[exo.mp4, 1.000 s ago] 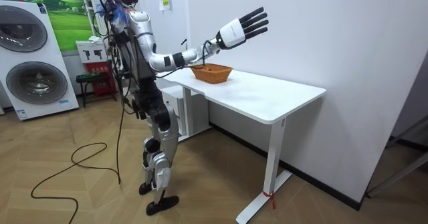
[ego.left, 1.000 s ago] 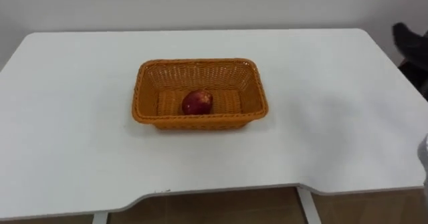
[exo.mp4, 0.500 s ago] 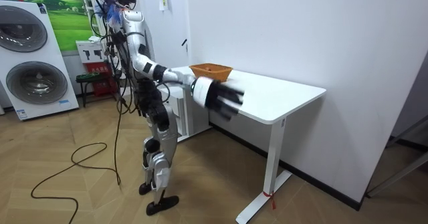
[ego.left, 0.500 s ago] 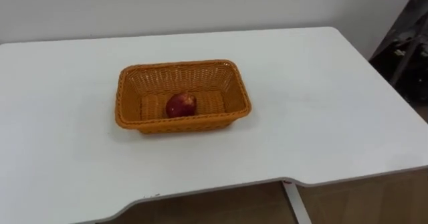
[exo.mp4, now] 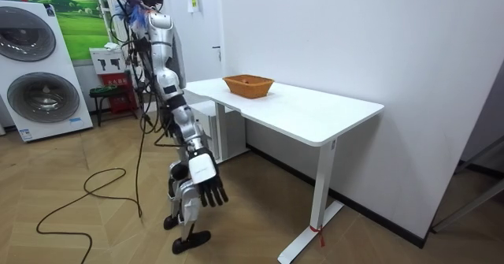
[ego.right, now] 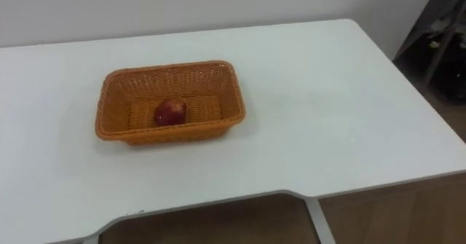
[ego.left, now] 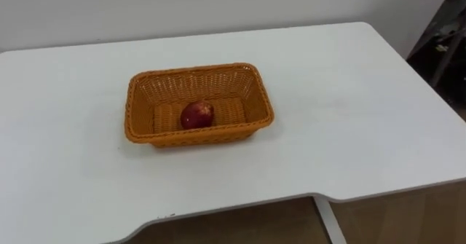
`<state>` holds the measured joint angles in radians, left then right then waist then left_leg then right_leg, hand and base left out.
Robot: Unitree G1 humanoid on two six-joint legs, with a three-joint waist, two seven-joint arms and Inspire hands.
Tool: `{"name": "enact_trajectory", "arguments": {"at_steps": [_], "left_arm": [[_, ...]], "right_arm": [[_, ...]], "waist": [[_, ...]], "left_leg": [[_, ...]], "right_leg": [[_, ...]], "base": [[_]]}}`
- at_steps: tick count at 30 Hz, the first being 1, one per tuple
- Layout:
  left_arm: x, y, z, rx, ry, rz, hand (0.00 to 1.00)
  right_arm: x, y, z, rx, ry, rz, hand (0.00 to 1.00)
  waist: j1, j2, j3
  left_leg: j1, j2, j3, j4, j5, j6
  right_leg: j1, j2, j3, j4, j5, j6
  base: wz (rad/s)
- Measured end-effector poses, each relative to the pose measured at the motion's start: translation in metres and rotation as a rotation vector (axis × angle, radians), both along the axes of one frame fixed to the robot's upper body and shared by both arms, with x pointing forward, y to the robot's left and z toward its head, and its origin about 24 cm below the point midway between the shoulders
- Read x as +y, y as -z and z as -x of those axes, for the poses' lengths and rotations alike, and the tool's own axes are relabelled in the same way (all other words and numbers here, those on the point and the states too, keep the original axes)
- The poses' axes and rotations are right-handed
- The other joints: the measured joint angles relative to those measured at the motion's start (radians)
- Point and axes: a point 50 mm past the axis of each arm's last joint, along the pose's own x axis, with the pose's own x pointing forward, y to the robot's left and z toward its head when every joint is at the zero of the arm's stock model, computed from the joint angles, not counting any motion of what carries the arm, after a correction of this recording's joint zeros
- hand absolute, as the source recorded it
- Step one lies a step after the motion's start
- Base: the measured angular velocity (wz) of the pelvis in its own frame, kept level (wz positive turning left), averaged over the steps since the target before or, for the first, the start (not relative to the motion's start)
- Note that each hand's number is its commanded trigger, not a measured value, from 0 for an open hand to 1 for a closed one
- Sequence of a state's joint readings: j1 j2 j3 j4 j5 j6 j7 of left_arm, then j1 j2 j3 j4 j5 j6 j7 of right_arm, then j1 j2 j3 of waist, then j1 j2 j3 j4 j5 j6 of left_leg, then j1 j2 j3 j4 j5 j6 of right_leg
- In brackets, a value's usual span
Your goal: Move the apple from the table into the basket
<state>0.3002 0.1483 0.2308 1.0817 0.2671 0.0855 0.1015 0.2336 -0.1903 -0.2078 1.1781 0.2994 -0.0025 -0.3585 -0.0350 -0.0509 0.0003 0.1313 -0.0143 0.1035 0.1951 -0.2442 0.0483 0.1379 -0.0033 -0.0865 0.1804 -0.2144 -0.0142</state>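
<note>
A red apple (ego.left: 196, 115) lies inside an orange wicker basket (ego.left: 204, 136) on the white worktop (ego.left: 349, 113), apparently already placed. The robot's right hand (exo.mp4: 205, 177) hangs beside its leg, fingers relaxed and holding nothing.

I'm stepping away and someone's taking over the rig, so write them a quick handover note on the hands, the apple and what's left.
Right hand: open, empty, hanging low beside the leg, clear of the table.
Apple: lying inside the orange wicker basket on the table.
Done: apple sits in the basket, so the placing looks finished.
To do: likely nothing; check whether another round is wanted.
</note>
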Motion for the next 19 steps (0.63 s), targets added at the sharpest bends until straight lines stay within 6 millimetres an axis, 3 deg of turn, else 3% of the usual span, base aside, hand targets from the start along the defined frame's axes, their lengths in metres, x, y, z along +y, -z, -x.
{"name": "enact_trajectory", "arguments": {"at_steps": [4,7,12,19], "left_arm": [[-0.002,0.001,0.003,0.019,-0.006,0.004,0.00],[-0.007,0.003,0.006,0.048,0.011,0.019,0.00],[-0.017,0.007,0.003,0.088,0.073,0.050,0.00],[-0.023,0.009,0.001,0.114,0.102,0.069,0.00]], "right_arm": [[0.013,0.006,0.013,0.058,-0.045,-0.116,0.00],[0.023,0.011,0.017,0.136,-0.188,-0.201,0.00],[0.035,0.016,0.008,0.224,-0.412,-0.311,0.00],[0.041,0.018,-0.007,0.252,-0.548,-0.360,0.00]], "waist": [[0.006,0.006,-0.0014],[0.008,0.018,-0.0046],[0.016,0.042,0.0021],[0.021,0.046,0.0035]], "left_leg": [[0.001,0.000,-0.004,-0.005,0.000,0.000],[0.003,0.000,-0.008,-0.006,-0.001,-0.001],[0.014,-0.001,-0.023,-0.008,-0.002,-0.001],[0.013,-0.001,-0.024,-0.003,-0.002,-0.002]], "right_leg": [[0.004,0.001,-0.002,-0.009,0.000,0.000],[0.008,0.001,-0.009,-0.010,0.000,0.000],[0.022,0.001,-0.022,-0.009,0.000,0.000],[0.023,0.000,-0.019,-0.010,-0.001,-0.002]], "base": [[0.01],[0.03],[0.07],[0.00]]}}
